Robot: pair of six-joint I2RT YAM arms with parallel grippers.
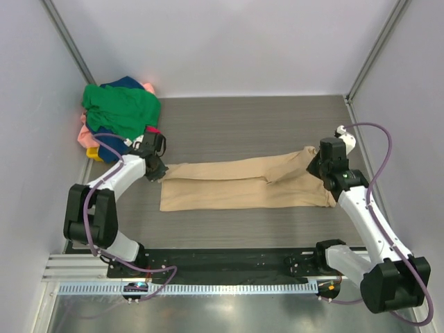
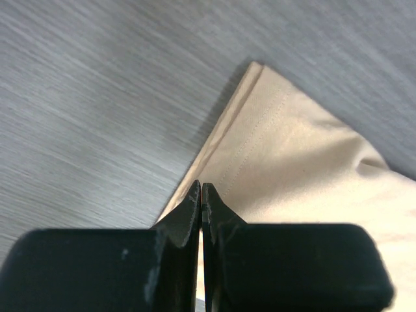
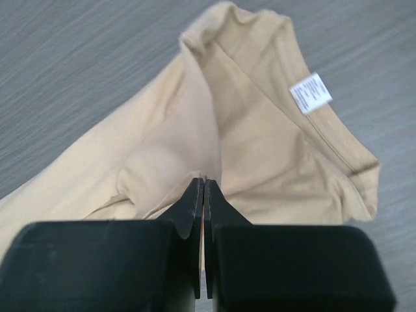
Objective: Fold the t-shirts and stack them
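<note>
Pinching the ends of the tan shirt point(image 1: 236, 186) at centre frame, left gripper point(image 1: 160, 173) and right gripper point(image 1: 314, 165) are midway through its fold, while other shirts point(image 1: 121, 111) lie heaped, unfolded, upper left.

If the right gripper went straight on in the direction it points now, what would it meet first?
The tan t-shirt. The right gripper seems shut on a raised fold of it, so cloth is at its tips; the neck with the white label lies further ahead.
</note>
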